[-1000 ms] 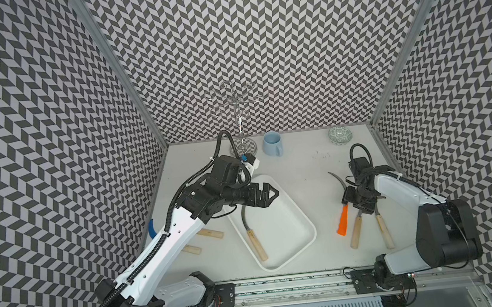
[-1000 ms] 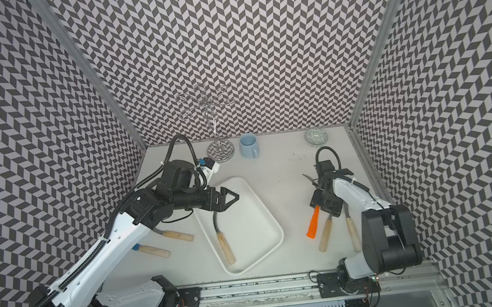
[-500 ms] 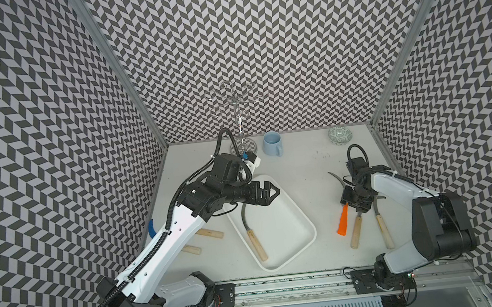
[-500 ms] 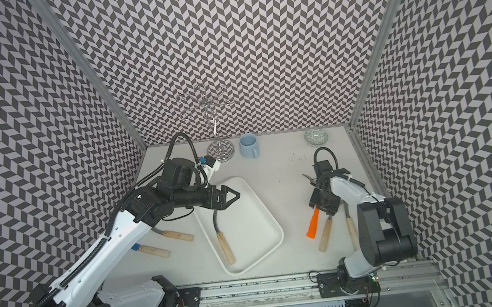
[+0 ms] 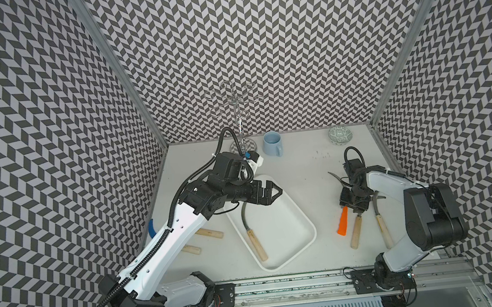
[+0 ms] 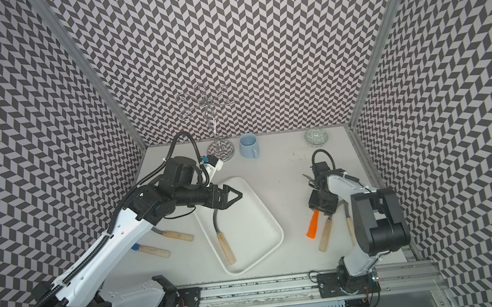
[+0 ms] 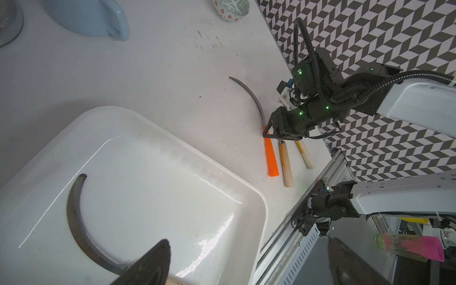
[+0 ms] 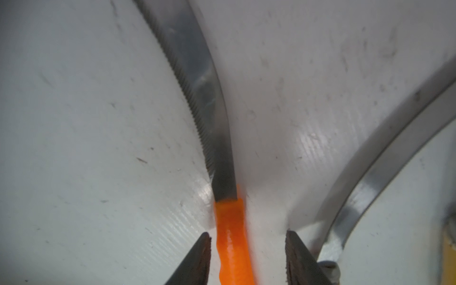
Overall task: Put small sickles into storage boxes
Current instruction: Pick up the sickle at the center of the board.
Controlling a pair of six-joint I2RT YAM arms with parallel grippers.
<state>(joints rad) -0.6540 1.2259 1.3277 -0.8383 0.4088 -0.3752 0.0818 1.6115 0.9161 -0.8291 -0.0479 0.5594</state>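
Right gripper (image 8: pixel 248 233), jaws parted, straddles orange-handled sickle (image 8: pixel 222 172), gaps each side; left gripper (image 5: pixel 275 193) gapes wide over tray (image 5: pixel 280 222) rim.

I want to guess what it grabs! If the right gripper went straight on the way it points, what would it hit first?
Probably the orange-handled sickle: the right gripper straddles its handle, jaws open. Fingertips might touch the table beside it; depth is unclear.

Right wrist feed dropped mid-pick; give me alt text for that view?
The right gripper straddles the orange handle of a sickle lying on the white table, with gaps showing at both black fingertips. Its grey toothed blade curves away; a second blade arcs nearby.
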